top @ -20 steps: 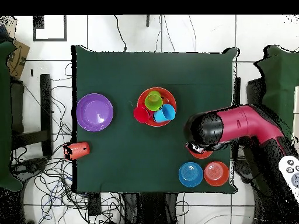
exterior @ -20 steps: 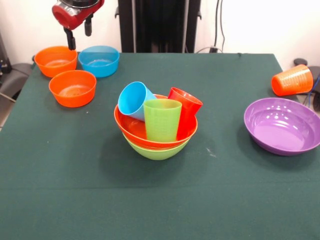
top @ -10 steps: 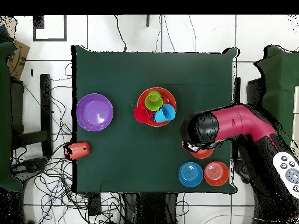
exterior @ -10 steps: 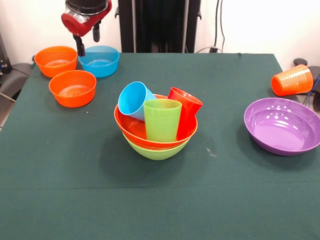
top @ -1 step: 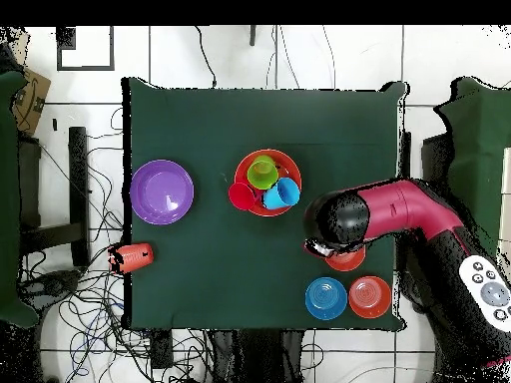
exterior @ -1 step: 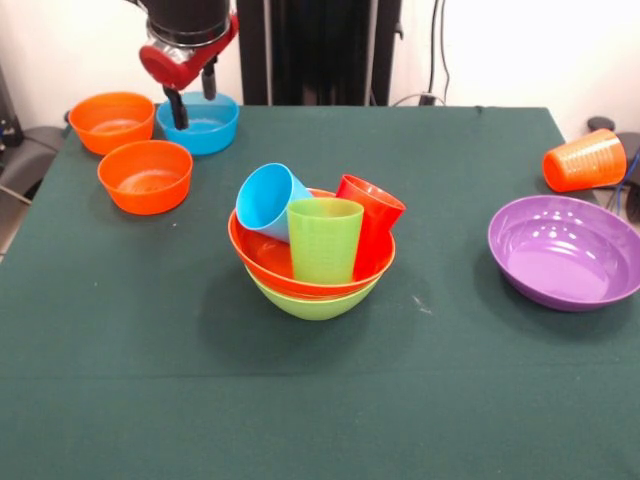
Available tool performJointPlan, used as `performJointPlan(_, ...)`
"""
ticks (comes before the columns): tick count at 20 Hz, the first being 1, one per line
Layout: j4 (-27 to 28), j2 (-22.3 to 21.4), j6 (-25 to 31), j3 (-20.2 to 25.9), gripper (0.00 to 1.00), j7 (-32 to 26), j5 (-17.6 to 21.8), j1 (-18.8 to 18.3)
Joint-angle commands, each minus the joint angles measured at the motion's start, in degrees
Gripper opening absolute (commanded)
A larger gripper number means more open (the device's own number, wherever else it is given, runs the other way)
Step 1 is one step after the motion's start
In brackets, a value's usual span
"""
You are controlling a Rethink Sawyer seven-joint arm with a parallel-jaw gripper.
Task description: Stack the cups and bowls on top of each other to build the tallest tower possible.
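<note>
The tower stands mid-table: a large lime green bowl (exterior @ -1 step: pixel 313 303) holds an orange-red bowl (exterior @ -1 step: pixel 260 262). Three cups sit in it: light blue (exterior @ -1 step: pixel 266 200) leaning, lime green (exterior @ -1 step: pixel 324 240) upright, red (exterior @ -1 step: pixel 374 218) tilted. From overhead the tower (top @ -1 step: pixel 266 183) shows the same three cups. An orange cup (exterior @ -1 step: pixel 585 160) lies on its side at the right edge. A purple bowl (exterior @ -1 step: pixel 565 250) sits near it. My gripper (exterior @ -1 step: pixel 191 97) hangs open and empty beside the nearer of two small orange bowls (exterior @ -1 step: pixel 112 120) (exterior @ -1 step: pixel 146 176), which stand by a small blue bowl.
In the overhead view the red arm (top @ -1 step: pixel 399 214) reaches over the table's right side and partly covers one small orange bowl (top @ -1 step: pixel 347 262). The blue bowl (top @ -1 step: pixel 326 298) and the other orange bowl (top @ -1 step: pixel 370 297) lie near that corner. Cables trail off the table's left edge.
My gripper has moved rightward in the front view, from above the orange bowls to over the cloth beside them, and dropped slightly. Nothing on the table has moved.
</note>
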State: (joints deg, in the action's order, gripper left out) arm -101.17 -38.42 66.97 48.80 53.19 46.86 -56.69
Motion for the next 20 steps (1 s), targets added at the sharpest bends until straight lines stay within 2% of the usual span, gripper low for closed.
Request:
performJointPlan(1, 2.57, 3.74, -6.44, 3.7, 1.0, -10.65, -1.56, 0.05)
performJointPlan(7, 2.56, 2.74, -4.93, 4.05, 1.0, -10.78, -2.08, 0.47)
performJointPlan(13, 2.63, 2.79, -4.74, 3.84, 1.0, -11.0, -0.9, 0.71)
performJointPlan(20, 1.97, 3.18, -6.45, 4.8, 1.0, -10.95, -0.98, -0.05)
